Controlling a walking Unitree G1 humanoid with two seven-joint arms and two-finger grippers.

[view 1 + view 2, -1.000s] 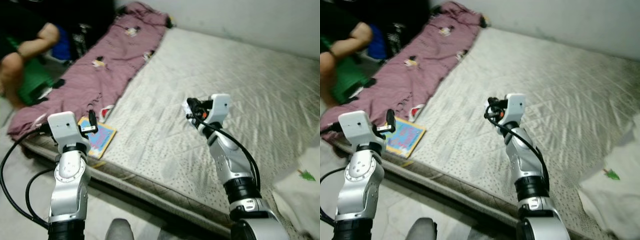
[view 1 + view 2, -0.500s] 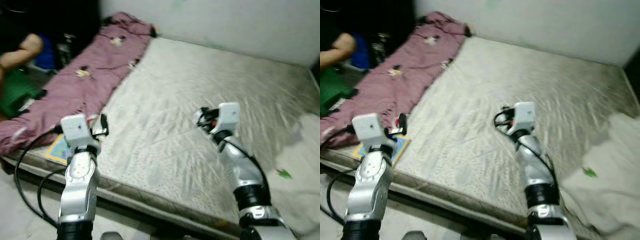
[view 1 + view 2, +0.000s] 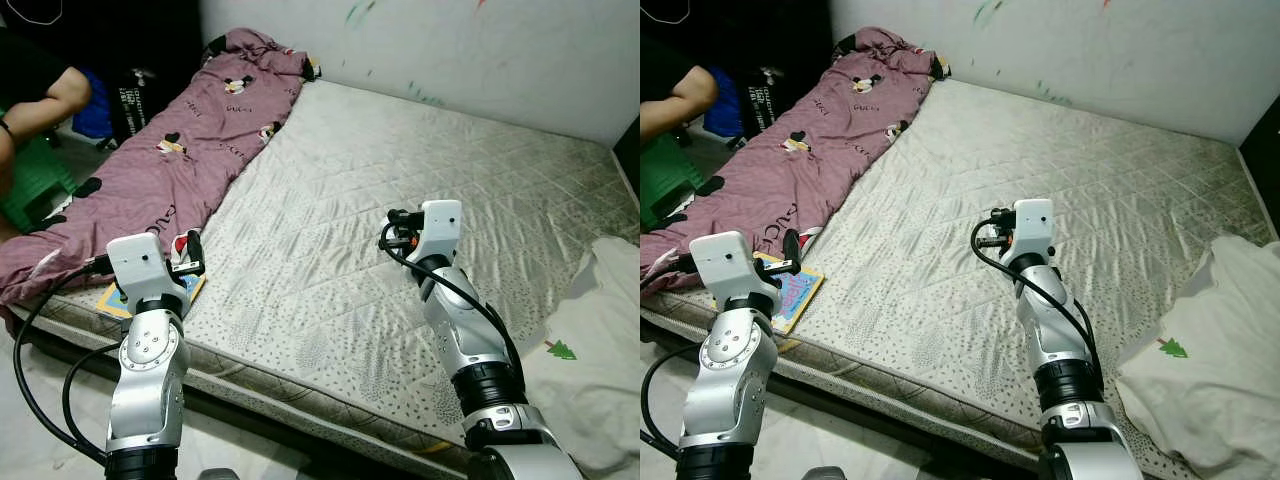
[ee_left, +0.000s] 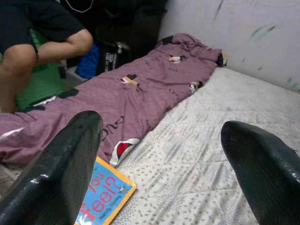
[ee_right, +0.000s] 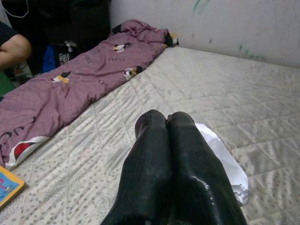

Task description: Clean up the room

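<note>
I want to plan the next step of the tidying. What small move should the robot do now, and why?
Probably lower the left gripper toward the colourful book. Its fingers are already spread wide, and the book lies just below them at the mattress edge, beside the purple blanket. The right gripper is shut, with something white, perhaps paper, at its tips.

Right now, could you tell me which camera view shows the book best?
The left wrist view: the book lies close, its blue cover and the word "feel?" legible beside the blanket. Both eye views show it small and partly behind the left arm, at the mattress edge. The right wrist view catches only one corner.
</note>
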